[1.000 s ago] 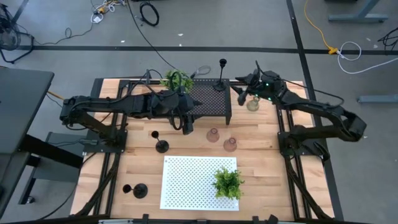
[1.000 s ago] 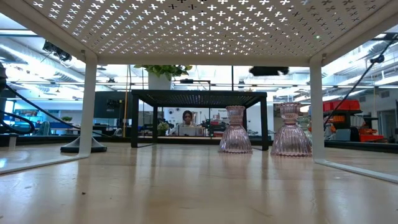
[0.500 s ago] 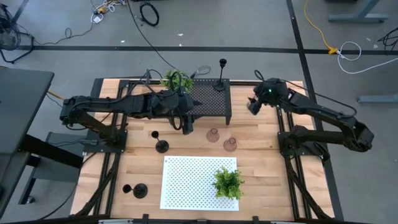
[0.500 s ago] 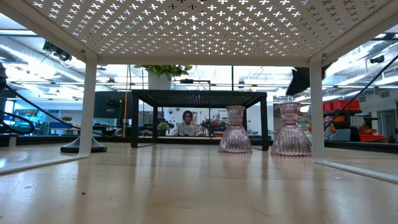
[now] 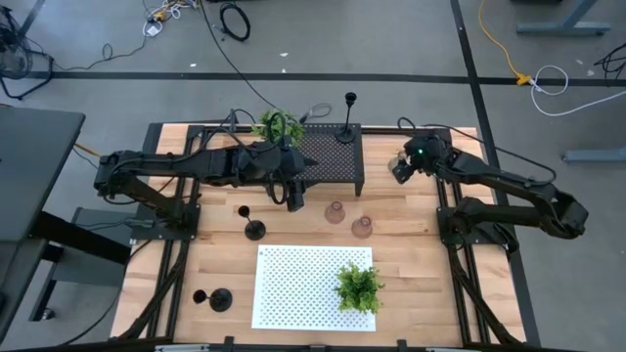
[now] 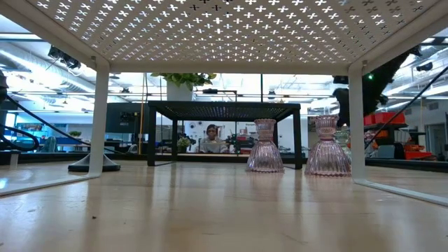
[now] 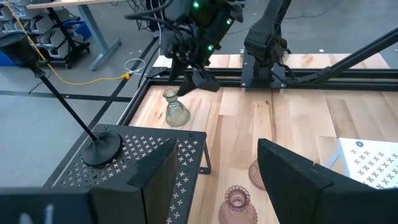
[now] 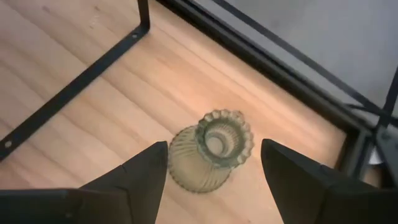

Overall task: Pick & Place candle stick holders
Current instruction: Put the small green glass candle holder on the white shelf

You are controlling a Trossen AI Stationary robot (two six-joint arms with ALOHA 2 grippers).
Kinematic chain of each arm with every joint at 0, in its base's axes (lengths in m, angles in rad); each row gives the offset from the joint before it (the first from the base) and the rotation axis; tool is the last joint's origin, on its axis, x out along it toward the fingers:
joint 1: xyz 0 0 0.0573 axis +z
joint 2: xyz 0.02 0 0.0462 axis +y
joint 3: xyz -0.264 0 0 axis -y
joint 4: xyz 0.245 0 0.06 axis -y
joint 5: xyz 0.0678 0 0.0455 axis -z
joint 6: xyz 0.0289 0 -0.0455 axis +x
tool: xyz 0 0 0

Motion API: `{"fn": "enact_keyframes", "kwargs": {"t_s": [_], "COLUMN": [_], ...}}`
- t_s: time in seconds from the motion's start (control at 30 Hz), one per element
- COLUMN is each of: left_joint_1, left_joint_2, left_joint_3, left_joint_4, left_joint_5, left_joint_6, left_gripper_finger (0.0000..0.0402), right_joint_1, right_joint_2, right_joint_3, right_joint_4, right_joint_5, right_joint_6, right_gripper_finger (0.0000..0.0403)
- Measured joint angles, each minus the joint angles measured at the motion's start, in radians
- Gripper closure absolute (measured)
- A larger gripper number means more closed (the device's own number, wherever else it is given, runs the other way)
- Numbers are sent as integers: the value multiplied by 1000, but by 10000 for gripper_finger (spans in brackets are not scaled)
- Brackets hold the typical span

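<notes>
An olive-green glass holder [image 8: 194,167] stands upright on its base on the wood table, right of the black mesh rack [image 5: 328,164]. My right gripper [image 8: 213,146] is open just above it, pointing down, one finger on either side of its cup, not touching; it also shows in the high view [image 5: 400,167]. My left gripper [image 5: 293,199] is open and empty at the rack's near edge. A slim black holder [image 5: 348,129] stands on the rack. Two pink glass holders [image 5: 335,212] [image 5: 362,227] stand on the table. Two more slim black holders [image 5: 252,227] [image 5: 219,299] are on the table's left.
A white perforated shelf [image 5: 298,284] stands near the front edge with a leafy plant [image 5: 359,286] on it. Another plant [image 5: 277,125] stands at the rack's far left corner. Black frame rails [image 8: 68,99] run along the table beside the olive holder.
My right gripper has swung from beside the rack's far right corner toward the near and right edges, turned to point down, and gone down over the olive holder. The olive holder has not moved.
</notes>
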Motion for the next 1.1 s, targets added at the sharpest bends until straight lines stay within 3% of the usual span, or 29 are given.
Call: {"fn": "enact_keyframes", "kwargs": {"t_s": [0.67,1.1], "left_joint_1": [1,1], "left_joint_2": [0,0], "left_joint_3": [0,0], "left_joint_4": [0,0], "left_joint_5": [0,0], "left_joint_6": [1,0], "left_gripper_finger": [179,179], "right_joint_1": [0,-2], "right_joint_2": [2,25], "right_joint_3": [-155,-219], "right_joint_4": [219,387], "right_joint_5": [33,48], "right_joint_6": [59,78], "right_gripper_finger": [96,93]}}
